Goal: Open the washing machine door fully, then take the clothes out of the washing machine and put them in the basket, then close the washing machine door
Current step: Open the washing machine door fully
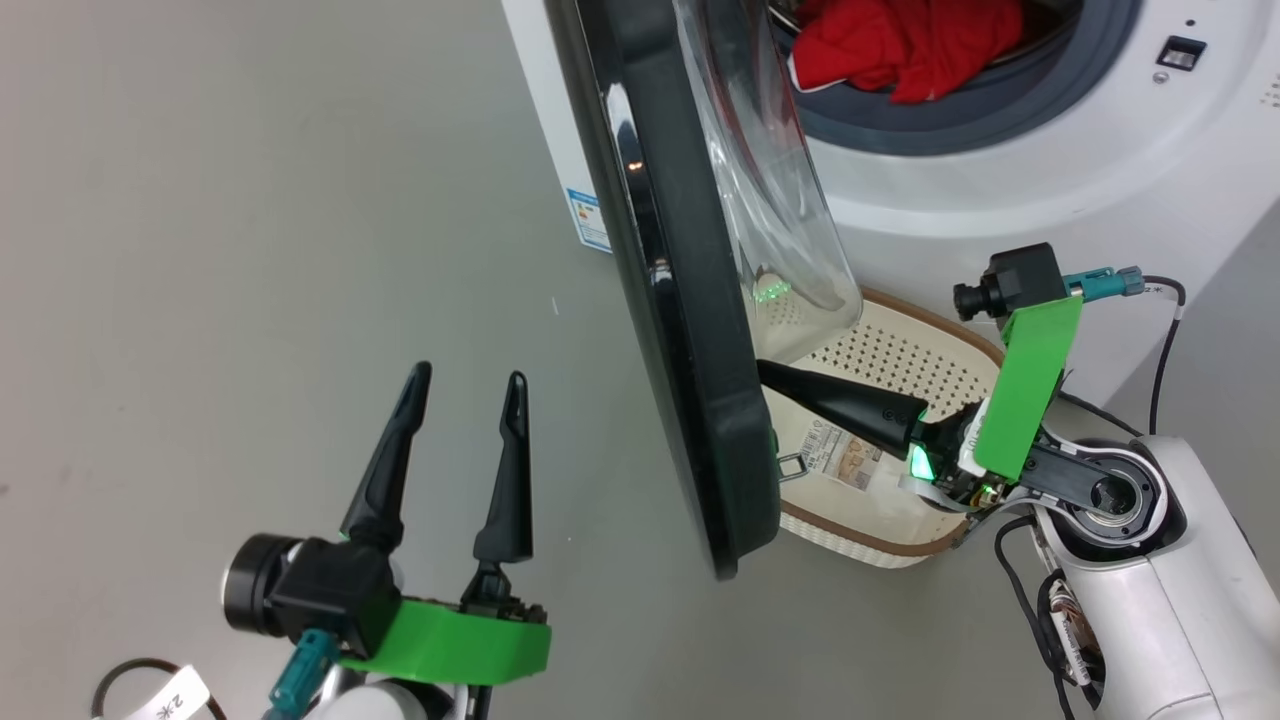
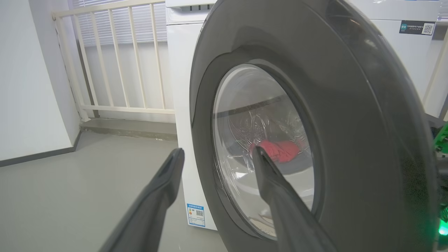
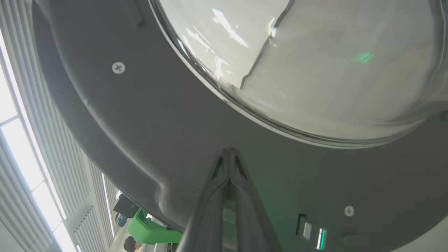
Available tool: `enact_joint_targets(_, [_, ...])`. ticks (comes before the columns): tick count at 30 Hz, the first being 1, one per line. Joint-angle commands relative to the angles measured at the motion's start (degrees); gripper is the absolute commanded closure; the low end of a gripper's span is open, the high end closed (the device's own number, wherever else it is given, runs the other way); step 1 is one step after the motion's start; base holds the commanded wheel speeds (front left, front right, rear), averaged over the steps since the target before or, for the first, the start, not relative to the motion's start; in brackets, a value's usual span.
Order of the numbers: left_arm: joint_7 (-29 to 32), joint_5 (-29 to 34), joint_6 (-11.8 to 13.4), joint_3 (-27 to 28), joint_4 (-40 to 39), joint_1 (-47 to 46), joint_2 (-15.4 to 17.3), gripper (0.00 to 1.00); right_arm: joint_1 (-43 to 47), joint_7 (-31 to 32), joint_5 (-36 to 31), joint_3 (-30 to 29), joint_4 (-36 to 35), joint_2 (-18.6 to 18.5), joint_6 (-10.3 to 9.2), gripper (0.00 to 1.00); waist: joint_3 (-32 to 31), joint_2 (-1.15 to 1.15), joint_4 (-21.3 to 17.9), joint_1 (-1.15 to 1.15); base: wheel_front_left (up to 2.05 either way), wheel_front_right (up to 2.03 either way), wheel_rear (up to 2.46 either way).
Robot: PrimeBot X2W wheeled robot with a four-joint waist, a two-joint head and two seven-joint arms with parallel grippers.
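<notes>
Right pincer is shut tight with nothing in it, and its tip touches the inside of the washing machine door, just beside the glass bowl. Left pincer is wide open and empty, on the door's other side. I think the door is only part way open. A slow, steady push keeps the tip from slipping off. Red clothes lie inside the washing machine. The basket sits on the floor below the door, with no clothes in it.

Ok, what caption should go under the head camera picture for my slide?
Shut right gripper against the washing machine door, above the basket; red clothes wait inside the washing machine.
</notes>
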Motion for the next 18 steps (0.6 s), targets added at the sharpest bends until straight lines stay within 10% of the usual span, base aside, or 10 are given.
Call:
enact_joint_targets(1, [-0.3, -0.4, 0.6, 1.7, -1.0, 0.6, 0.9, 0.0, 0.5, 0.1, 0.2, 1.4, -2.0, 1.0, 0.43, 1.0, -0.2, 0.0, 0.8, 0.0, 0.0, 0.0, 0.0])
enact_joint_targets(18, [-0.3, -1.4, 0.7, 0.8, -0.1, 1.1, 0.9, 0.0, 0.6, -0.9, 1.4, 4.3, -0.9, 1.0, 0.43, 1.0, -1.0, 0.0, 3.6, 0.0, 0.0, 0.0, 0.0])
